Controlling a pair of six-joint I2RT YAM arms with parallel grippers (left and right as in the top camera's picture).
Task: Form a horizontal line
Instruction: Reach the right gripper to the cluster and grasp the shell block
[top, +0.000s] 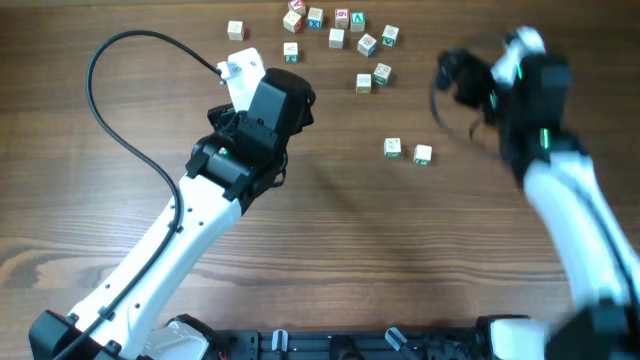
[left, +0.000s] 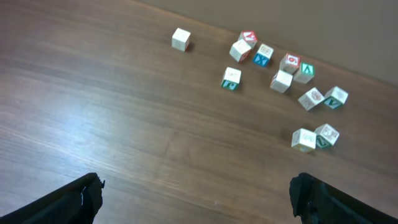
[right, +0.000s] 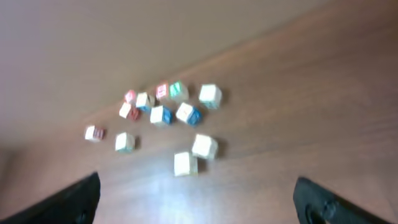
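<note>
Black fingertips frame the bottom corners of the left wrist view, spread wide. The left gripper (left: 198, 202) stands fully open with only bare wood between its jaws, and it holds nothing. The right gripper (right: 199, 202), seen the same way from its own wrist, is likewise wide open and empty, though that arm shows blurred from overhead. Ahead of both lie the loose cubes (top: 336, 38), a dozen or so scattered toward the far side of the table (top: 330, 260). A few of them touch by chance, at odd angles. Set apart from that scatter, nearer the middle and between the two arms, a first cube (top: 393, 148) and a second cube (top: 422, 154) sit side by side, close but with nearly a cube's width of wood showing between them. That, I'd judge, is the beginning of the horizontal line; no finished row exists yet. What remains looks like closing that gap, squaring the two, and bringing at least one more cube down from the scatter to sit flush alongside.
</note>
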